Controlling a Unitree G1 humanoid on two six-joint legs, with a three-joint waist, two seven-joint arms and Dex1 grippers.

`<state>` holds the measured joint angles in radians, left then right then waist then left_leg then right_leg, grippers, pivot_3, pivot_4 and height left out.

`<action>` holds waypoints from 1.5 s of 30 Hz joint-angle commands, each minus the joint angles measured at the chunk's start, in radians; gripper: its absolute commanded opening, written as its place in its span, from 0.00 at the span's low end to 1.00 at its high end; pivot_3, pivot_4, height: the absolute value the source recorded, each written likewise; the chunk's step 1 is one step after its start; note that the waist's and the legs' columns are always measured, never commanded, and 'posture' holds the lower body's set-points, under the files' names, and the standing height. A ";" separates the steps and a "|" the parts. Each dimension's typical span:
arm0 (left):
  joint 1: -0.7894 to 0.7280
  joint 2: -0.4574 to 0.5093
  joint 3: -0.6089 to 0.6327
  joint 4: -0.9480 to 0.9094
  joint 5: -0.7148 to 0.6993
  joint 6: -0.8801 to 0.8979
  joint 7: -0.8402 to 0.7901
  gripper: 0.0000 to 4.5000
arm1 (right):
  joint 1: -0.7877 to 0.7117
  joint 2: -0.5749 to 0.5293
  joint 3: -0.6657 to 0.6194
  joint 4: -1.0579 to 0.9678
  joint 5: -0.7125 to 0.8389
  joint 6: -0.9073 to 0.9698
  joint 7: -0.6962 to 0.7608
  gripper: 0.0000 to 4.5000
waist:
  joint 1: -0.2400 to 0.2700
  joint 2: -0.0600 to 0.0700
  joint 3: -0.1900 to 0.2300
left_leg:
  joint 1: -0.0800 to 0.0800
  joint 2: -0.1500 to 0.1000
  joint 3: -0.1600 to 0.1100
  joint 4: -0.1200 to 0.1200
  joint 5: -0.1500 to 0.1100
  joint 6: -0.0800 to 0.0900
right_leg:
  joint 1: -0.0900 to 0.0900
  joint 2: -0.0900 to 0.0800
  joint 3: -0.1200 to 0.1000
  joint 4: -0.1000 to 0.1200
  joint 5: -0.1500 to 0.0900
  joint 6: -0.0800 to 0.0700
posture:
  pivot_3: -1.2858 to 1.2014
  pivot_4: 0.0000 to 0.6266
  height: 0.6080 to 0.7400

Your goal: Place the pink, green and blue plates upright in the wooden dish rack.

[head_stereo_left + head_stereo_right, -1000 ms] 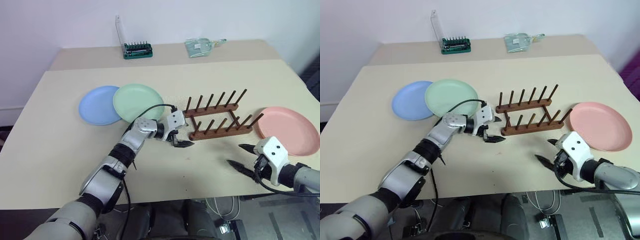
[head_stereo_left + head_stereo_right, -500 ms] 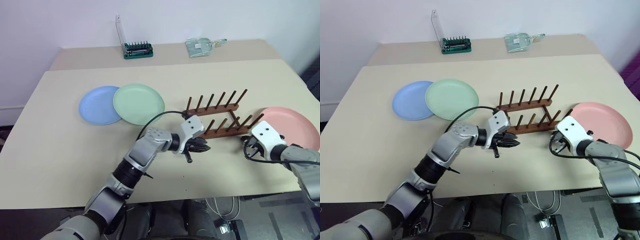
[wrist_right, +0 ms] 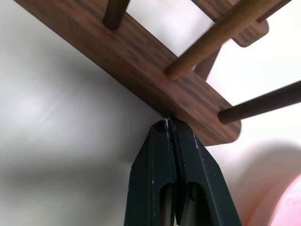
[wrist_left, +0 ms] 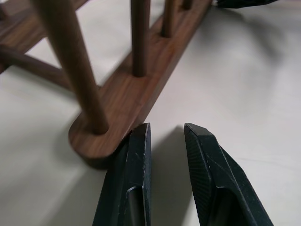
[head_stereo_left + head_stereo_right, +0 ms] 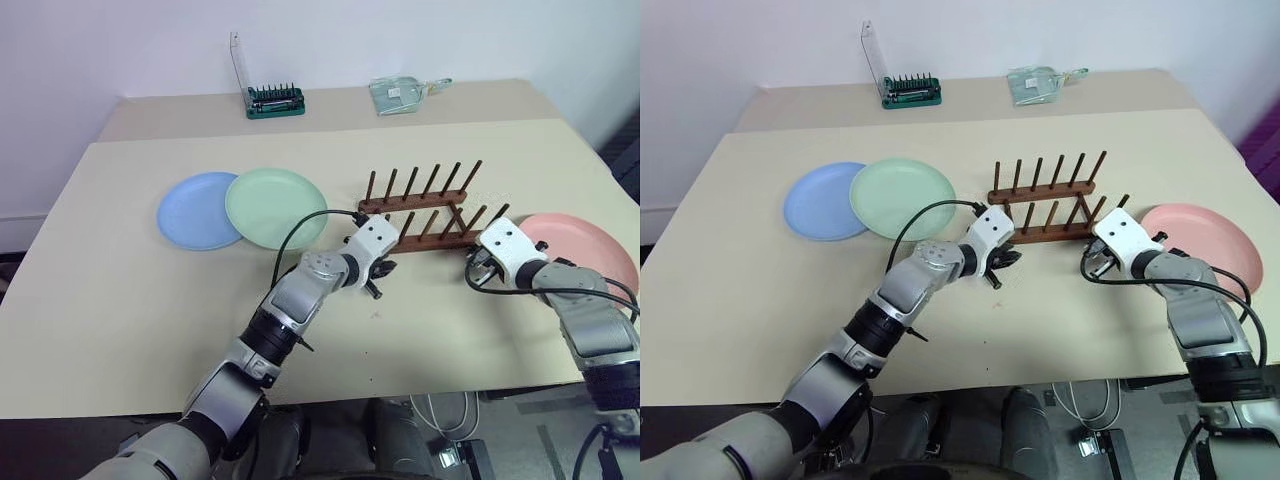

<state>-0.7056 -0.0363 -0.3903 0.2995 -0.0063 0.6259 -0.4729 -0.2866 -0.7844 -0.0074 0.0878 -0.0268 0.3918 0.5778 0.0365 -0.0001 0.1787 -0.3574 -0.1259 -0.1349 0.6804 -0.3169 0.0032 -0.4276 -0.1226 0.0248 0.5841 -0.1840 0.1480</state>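
Observation:
The wooden dish rack (image 5: 425, 212) stands empty at mid-table, its pegs upright. Left of it lie the blue plate (image 5: 195, 210) and the green plate (image 5: 277, 207), the green one overlapping the blue one's edge. Flat on the right lies the pink plate (image 5: 590, 260). My left gripper (image 4: 167, 136) is at the left end of the rack's near rail (image 4: 127, 99), open by a narrow gap with nothing in it; one finger (image 4: 136, 155) touches the rail end. At the rail's right end, my right gripper (image 3: 168, 123) is shut, its tips against the rail (image 3: 155, 70).
A green tray of screwdriver bits (image 5: 275, 101) and a clear packet (image 5: 403, 93) sit on the rear table by the wall. The table's front edge (image 5: 400, 395) runs close below both arms.
The rack has slid away from me and a little left, turning squarer. My left gripper narrowed from wide open and moved to the rail's left end. My right gripper shut and reached forward to the rail.

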 commanded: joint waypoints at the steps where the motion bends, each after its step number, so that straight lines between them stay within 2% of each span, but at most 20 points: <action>1: -0.016 0.012 0.028 0.038 0.026 -0.018 0.034 0.25 | -0.032 0.007 -0.021 0.018 -0.014 -0.035 -0.025 0.00 | 0.000 0.000 0.000 | 0.000 0.000 0.000 0.000 0.000 0.000 | 0.000 0.000 0.000 0.000 0.000 0.000 | 0.52 0.24 1.00; 6: -0.006 0.017 0.025 0.016 0.016 -0.027 0.022 0.25 | 0.028 -0.024 -0.079 -0.061 0.021 -0.038 0.009 0.00 | 0.001 0.000 0.000 | 0.000 0.000 0.000 0.000 0.000 0.000 | -0.001 0.000 0.000 0.000 0.000 0.000 | 0.52 0.24 1.00; 7: -0.004 0.017 0.028 0.009 0.012 -0.022 0.021 0.24 | 0.048 -0.034 -0.102 -0.089 0.037 -0.036 0.024 0.11 | 0.003 0.000 0.000 | -0.001 0.000 0.000 0.000 0.000 0.000 | -0.001 0.000 0.000 0.000 0.000 0.000 | 0.52 0.24 1.00; 8: 0.004 0.025 0.024 -0.017 0.002 -0.036 -0.002 0.24 | 0.085 -0.052 -0.142 -0.148 0.072 -0.027 0.060 0.16 | 0.004 0.001 0.000 | -0.001 0.000 0.000 -0.001 0.000 0.000 | -0.001 0.000 0.000 0.000 0.000 0.000 | 0.52 0.24 1.00; 11: 0.042 0.052 0.021 -0.123 -0.045 -0.085 -0.090 0.24 | 0.167 -0.075 -0.290 -0.320 0.158 0.050 0.095 0.48 | 0.000 0.002 0.000 | -0.002 0.000 -0.001 -0.001 -0.001 0.000 | -0.002 0.000 0.000 0.000 0.000 0.000 | 0.52 0.24 1.00; 15: 0.107 0.126 0.008 -0.251 -0.094 -0.189 -0.232 0.24 | 0.337 -0.136 -0.424 -0.457 0.122 0.128 0.116 0.91 | 0.005 0.002 0.000 | -0.003 0.000 -0.001 -0.001 -0.001 0.000 | -0.003 0.000 0.000 0.000 0.000 0.000 | 0.52 0.24 1.00; 19: 0.153 0.178 0.030 -0.346 -0.175 -0.183 -0.340 0.24 | 0.427 -0.121 -0.428 -0.443 0.101 0.152 0.088 0.91 | 0.003 0.001 0.000 | -0.002 0.000 0.000 0.000 -0.002 0.000 | -0.001 0.000 0.000 0.000 0.000 0.000 | 0.52 0.24 1.00; 24: 0.168 0.203 0.035 -0.404 -0.209 -0.172 -0.368 0.24 | 0.390 -0.088 -0.375 -0.328 0.061 0.180 0.012 0.91 | 0.002 0.002 0.000 | -0.001 0.000 0.001 0.000 -0.002 0.001 | -0.001 0.000 0.000 0.000 0.000 0.000 | 0.52 0.24 1.00; 27: 0.177 0.214 0.037 -0.427 -0.209 -0.169 -0.353 0.24 | 0.358 -0.083 -0.337 -0.253 0.031 0.159 -0.028 0.74 | 0.002 0.002 0.000 | -0.001 0.000 0.001 0.000 -0.002 0.000 | -0.001 0.000 0.000 0.000 0.000 0.000 | 0.52 0.24 1.00; 33: 0.194 0.231 0.048 -0.452 -0.208 -0.174 -0.320 0.24 | 0.323 -0.102 -0.295 -0.212 0.005 0.125 -0.036 0.07 | 0.002 0.002 0.000 | -0.001 0.000 0.001 0.000 -0.002 0.000 | -0.001 0.000 0.001 0.000 0.000 0.000 | 0.52 0.24 1.00; 34: 0.197 0.231 0.052 -0.456 -0.209 -0.178 -0.312 0.24 | 0.319 -0.102 -0.293 -0.212 0.005 0.124 -0.036 0.02 | 0.002 0.003 0.000 | -0.001 0.000 0.001 0.000 -0.002 0.000 | -0.001 0.000 0.000 0.000 0.000 0.000 | 0.52 0.24 1.00; 39: 0.203 0.220 0.084 -0.464 -0.220 -0.182 -0.268 0.24 | 0.270 -0.133 -0.307 -0.225 -0.023 0.036 -0.050 0.02 | 0.003 0.003 0.000 | -0.001 0.000 0.001 0.000 -0.002 0.000 | -0.001 0.000 0.000 0.000 0.000 0.000 | 0.52 0.24 1.00; 42: 0.205 0.221 0.099 -0.465 -0.220 -0.184 -0.251 0.24 | 0.138 -0.125 -0.364 -0.223 0.029 0.017 -0.072 0.02 | -0.007 0.005 0.000 | -0.001 0.001 0.002 0.000 -0.002 0.000 | -0.001 0.000 0.001 0.000 0.000 0.000 | 0.52 0.24 1.00; 45: 0.212 0.236 0.111 -0.470 -0.228 -0.182 -0.256 0.24 | -0.101 -0.074 -0.447 -0.252 0.233 0.073 -0.043 0.02 | -0.017 0.007 0.001 | -0.001 0.001 0.002 0.000 -0.001 0.000 | -0.001 0.000 0.001 0.000 0.000 0.000 | 0.52 0.24 1.00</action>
<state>-0.4948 0.1961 -0.2992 -0.1290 -0.2164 0.4539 -0.7274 -0.3278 -0.8567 -0.3741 -0.1050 0.1133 0.4577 0.5310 0.0196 0.0065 0.1796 -0.3584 -0.1246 -0.1331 0.6799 -0.3183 0.0033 -0.4291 -0.1222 0.0259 0.5838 -0.1838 0.1477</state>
